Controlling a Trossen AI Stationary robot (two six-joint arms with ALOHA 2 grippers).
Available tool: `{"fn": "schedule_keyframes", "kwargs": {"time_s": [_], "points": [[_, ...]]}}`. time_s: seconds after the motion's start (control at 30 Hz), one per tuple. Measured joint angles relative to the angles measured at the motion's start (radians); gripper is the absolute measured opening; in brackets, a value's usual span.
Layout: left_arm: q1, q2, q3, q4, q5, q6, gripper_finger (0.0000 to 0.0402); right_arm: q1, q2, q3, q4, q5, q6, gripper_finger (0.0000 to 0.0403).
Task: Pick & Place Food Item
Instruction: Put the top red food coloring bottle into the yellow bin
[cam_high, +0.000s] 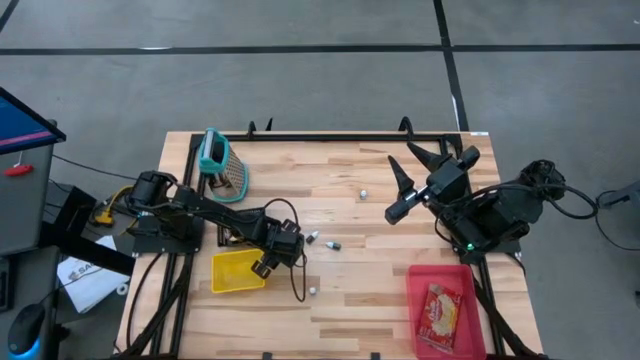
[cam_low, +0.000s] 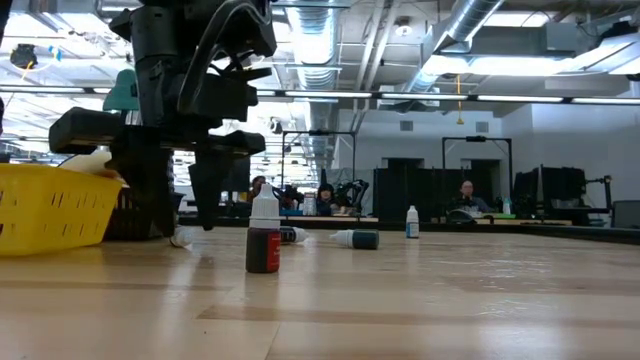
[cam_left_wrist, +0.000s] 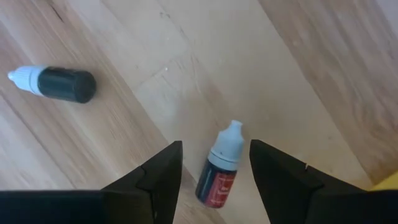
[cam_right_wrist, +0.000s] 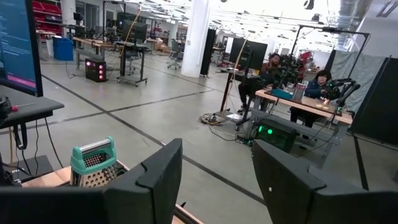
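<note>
A small dropper bottle (cam_left_wrist: 219, 169) with a red label and a white cap lies on its side on the wooden table, next to the yellow basket (cam_high: 238, 272). My left gripper (cam_left_wrist: 214, 144) (cam_high: 272, 255) points down over it, open, one finger on either side and clear of the bottle. A dark dropper bottle (cam_left_wrist: 59, 83) lies nearby. Another red bottle (cam_low: 264, 240) stands upright closer to the table's near edge. My right gripper (cam_high: 405, 160) (cam_right_wrist: 214, 149) is open, raised high and level at the table's right, holding nothing.
One more small bottle stands mid-table. A red tray (cam_high: 470, 335) at the near right holds a food packet (cam_high: 440, 310). A teal-handled grater (cam_high: 222, 165) stands at the far left. People sit at desks in the room behind.
</note>
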Motion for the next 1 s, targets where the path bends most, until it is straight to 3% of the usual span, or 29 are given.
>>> {"fn": "schedule_keyframes", "kwargs": {"time_s": [0.57,0.8,1.0], "points": [[0.000,0.047,0.003,0.004,0.038,-0.019,0.0112,0.002,0.000,0.000,0.000,0.000,0.000,0.0187],[0.017,0.025,0.001,0.021,0.002,-0.067,0.0048,0.002,0.000,0.000,0.000,0.000,0.000,0.0187],[0.043,-0.044,0.048,0.029,-0.004,-0.168,0.0048,0.002,0.000,0.000,-0.001,0.000,0.000,0.0187]]}}
